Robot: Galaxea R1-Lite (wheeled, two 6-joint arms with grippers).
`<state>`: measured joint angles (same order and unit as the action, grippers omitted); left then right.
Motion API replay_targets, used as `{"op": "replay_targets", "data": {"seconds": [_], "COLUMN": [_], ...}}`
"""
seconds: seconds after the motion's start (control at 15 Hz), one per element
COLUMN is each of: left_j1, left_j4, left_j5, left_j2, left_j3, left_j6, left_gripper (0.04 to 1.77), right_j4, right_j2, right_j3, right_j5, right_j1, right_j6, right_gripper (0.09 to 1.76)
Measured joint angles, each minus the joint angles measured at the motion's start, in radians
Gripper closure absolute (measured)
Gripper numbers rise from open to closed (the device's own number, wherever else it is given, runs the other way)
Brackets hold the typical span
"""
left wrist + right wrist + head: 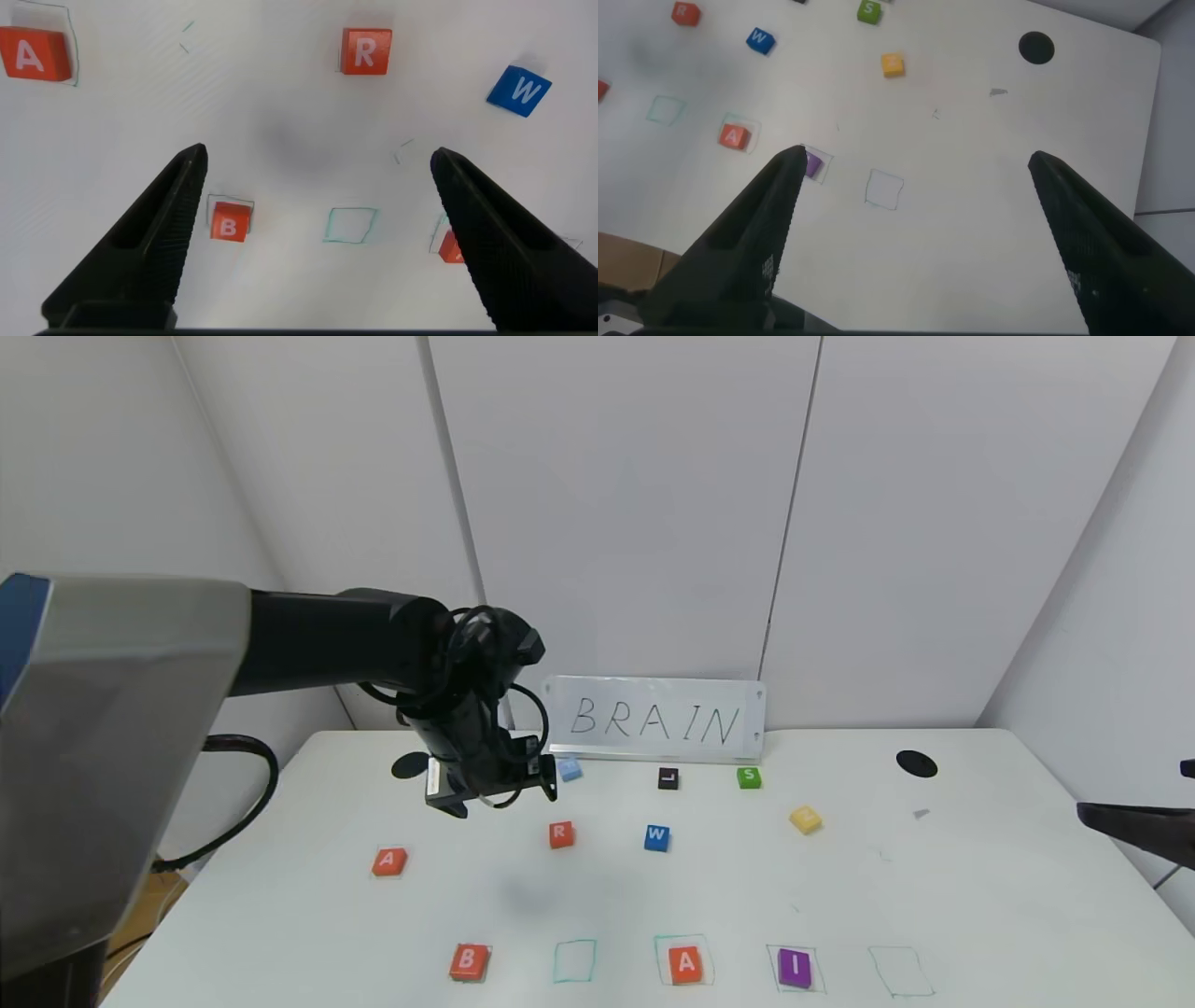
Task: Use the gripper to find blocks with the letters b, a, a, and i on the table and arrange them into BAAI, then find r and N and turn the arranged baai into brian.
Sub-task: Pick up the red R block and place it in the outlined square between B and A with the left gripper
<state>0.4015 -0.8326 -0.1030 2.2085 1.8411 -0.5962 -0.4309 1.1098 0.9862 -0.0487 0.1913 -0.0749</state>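
On the white table (980, 896), the front row holds the orange-red B (469, 961), an empty green square (574, 960), an orange-red A (686, 964) and the purple I (794, 967). The second A (389, 861) lies loose at the left. R (561, 834) sits mid-table and the yellow N (805, 819) to its right. My left gripper (499, 800) hovers open and empty above the table, in front of and left of R. In the left wrist view it (318, 163) frames B (229, 223) and the empty square (351, 225). My right gripper (915, 163) is open and empty at the table's right edge.
A blue W (656, 837), green S (749, 777), black L (667, 778) and light blue block (569, 768) lie at the back. A sign reading BRAIN (653, 719) stands against the wall. Another empty green square (901, 972) is right of I. Black holes (916, 763) flank the back.
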Motion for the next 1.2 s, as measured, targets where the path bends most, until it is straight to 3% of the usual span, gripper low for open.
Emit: {"op": "replay_targets", "data": {"seconds": [0.33, 0.53, 0.87, 1.2], "left_j1": [0.051, 0.059, 0.071, 0.078], "left_j4": [0.01, 0.066, 0.107, 0.114], "left_j5": [-0.02, -0.064, -0.069, -0.115], "left_j2": [0.106, 0.163, 0.225, 0.251], "left_j3": [0.064, 0.073, 0.097, 0.098], "left_j6": [-0.035, -0.031, -0.036, -0.037], "left_gripper": [0.11, 0.1, 0.1, 0.1], "right_j4": [0.0, 0.0, 0.0, 0.0], "right_j2": [-0.009, -0.011, -0.011, -0.009], "right_j3": [0.001, 0.0, -0.004, -0.01], "right_j5": [0.0, 0.0, 0.0, 0.0], "right_j1": [0.0, 0.0, 0.005, 0.02], "right_j6": [0.0, -0.001, -0.001, 0.0], "right_gripper": [0.14, 0.14, 0.14, 0.14]}}
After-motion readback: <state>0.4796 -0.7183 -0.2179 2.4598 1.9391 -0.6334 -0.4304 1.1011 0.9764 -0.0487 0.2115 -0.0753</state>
